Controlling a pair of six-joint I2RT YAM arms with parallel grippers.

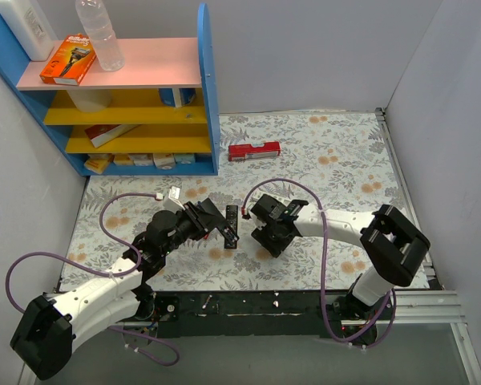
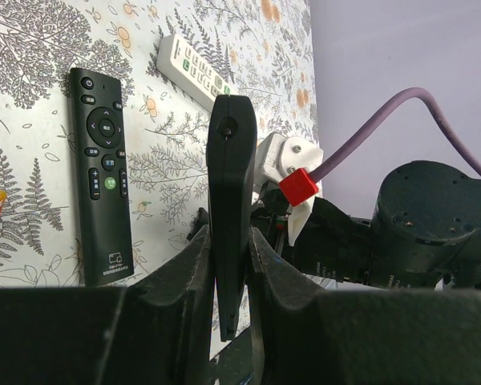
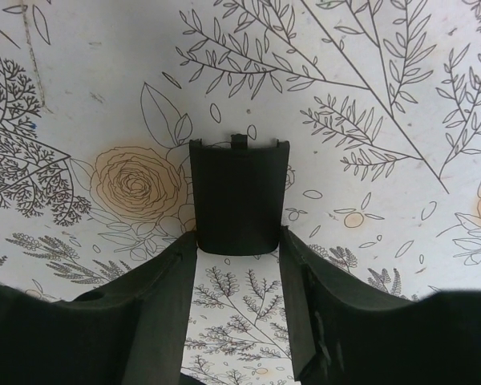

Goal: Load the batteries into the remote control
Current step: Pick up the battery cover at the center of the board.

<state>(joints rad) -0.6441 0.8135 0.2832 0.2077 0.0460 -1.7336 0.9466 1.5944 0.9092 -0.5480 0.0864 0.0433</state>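
Note:
My left gripper (image 2: 230, 241) is shut on the remote control (image 2: 231, 168), a plain black bar held on edge above the table, standing up between the jaws. From above, the left gripper (image 1: 216, 220) is left of centre. In the right wrist view the remote's black back cover (image 3: 239, 196) lies flat on the floral table (image 3: 369, 96). My right gripper (image 3: 239, 237) stands open, with its fingertips on either side of the cover's near end. I cannot tell whether they touch it. From above, the right gripper (image 1: 266, 239) points down at the table. An orange-red battery is partly in view at the left edge of the left wrist view.
A slimmer black remote (image 2: 104, 176) (image 1: 232, 227) lies between the two grippers, with a white remote (image 2: 196, 68) beyond it. A red flat pack (image 1: 254, 150) lies farther back. A blue shelf unit (image 1: 208, 120) with boxes and bottles fills the back left corner.

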